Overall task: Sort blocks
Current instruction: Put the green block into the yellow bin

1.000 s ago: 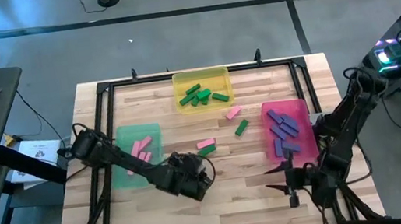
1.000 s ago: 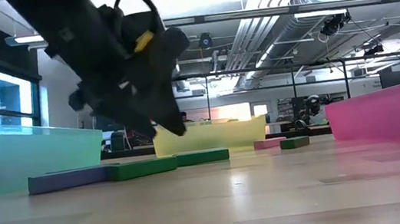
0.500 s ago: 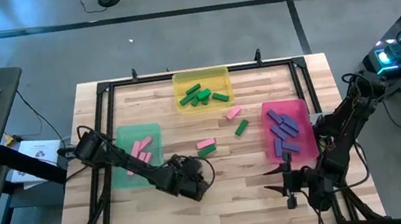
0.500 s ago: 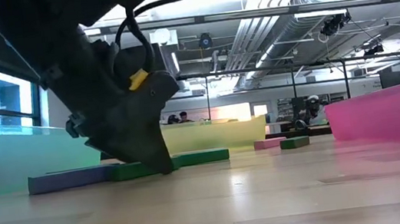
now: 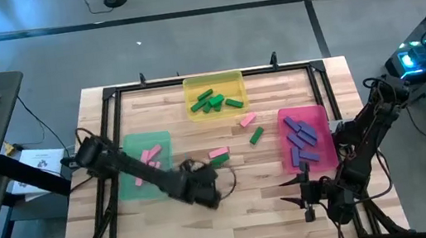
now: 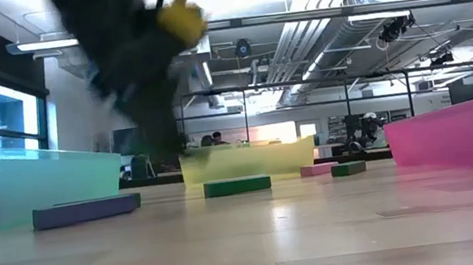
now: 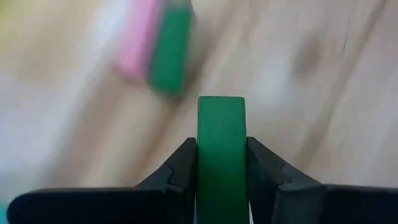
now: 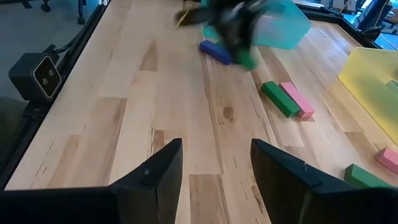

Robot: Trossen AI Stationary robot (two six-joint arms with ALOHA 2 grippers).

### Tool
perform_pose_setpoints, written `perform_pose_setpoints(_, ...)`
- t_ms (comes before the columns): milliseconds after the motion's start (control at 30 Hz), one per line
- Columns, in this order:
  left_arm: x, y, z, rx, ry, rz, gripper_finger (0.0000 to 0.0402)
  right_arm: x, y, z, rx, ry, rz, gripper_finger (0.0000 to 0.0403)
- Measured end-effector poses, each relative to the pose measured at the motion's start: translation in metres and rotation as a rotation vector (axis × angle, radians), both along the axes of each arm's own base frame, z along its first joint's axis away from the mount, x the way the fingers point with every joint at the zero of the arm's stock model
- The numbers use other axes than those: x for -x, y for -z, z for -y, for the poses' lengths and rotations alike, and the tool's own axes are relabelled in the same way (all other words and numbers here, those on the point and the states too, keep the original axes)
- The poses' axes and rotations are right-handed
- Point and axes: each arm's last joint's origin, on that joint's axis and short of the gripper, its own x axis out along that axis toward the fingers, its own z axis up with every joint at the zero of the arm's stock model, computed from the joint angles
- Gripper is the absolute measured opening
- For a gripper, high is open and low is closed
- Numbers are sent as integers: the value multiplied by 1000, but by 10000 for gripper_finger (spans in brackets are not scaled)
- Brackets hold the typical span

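Now pinches a green block point(image 7: 221, 163) between the two dark fingers point(image 7: 181, 167) of the left gripper point(image 5: 204, 188), narrowed down from wide open a second ago. Has lifted clear of the wood as well: shows in the low view as a dark blur raised off the table point(image 6: 324, 240), where half a second ago it pressed down on the boards. Leaves a gap in the row there: only the purple block point(image 6: 86, 210) and one other green block point(image 6: 237, 185) remain, with nothing between them.

Means one more green block picked and off the table, held near the table's middle, just in front of the pink-and-green pair point(image 5: 218, 155). Probably belongs in the yellow tray point(image 5: 237, 75) at the far edge, where the other greens already lie. Calls for a carry past that loose pair without knocking it.

Leaves a pink block point(image 5: 247, 119) and a green one point(image 5: 256, 135) still loose farther right, and the purple block still to go to the pink tray point(image 5: 328, 138).

Keeps the right gripper point(image 5: 306, 198) parked near the front edge, beside the pink tray, fingers apart and holding nothing.
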Motion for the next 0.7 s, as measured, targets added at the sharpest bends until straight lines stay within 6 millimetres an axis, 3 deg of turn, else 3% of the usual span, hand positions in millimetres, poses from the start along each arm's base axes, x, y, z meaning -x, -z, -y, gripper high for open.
perform_pose_setpoints(67,-8,-23,-21,-17,-54,10,71,-1,0,1,0,6,1,174)
perform_pose_setpoints(167,-21,-40,-65,-12,-103,-11,71,-3,0,2,1,14,1,174)
perform_pose_setpoints(333,-39,-60,-156,-36,-130,19,71,-6,0,5,0,30,0,174)
perform_pose_setpoints(500,-41,-65,-244,-15,-185,140,71,-8,0,6,-3,36,-1,174)
perform_pose_setpoints(600,-36,-64,-283,53,-196,216,71,-8,0,6,-7,38,-1,174)
perform_pose_setpoints(700,-34,-50,-309,121,-194,227,71,-8,0,6,-9,40,0,174)
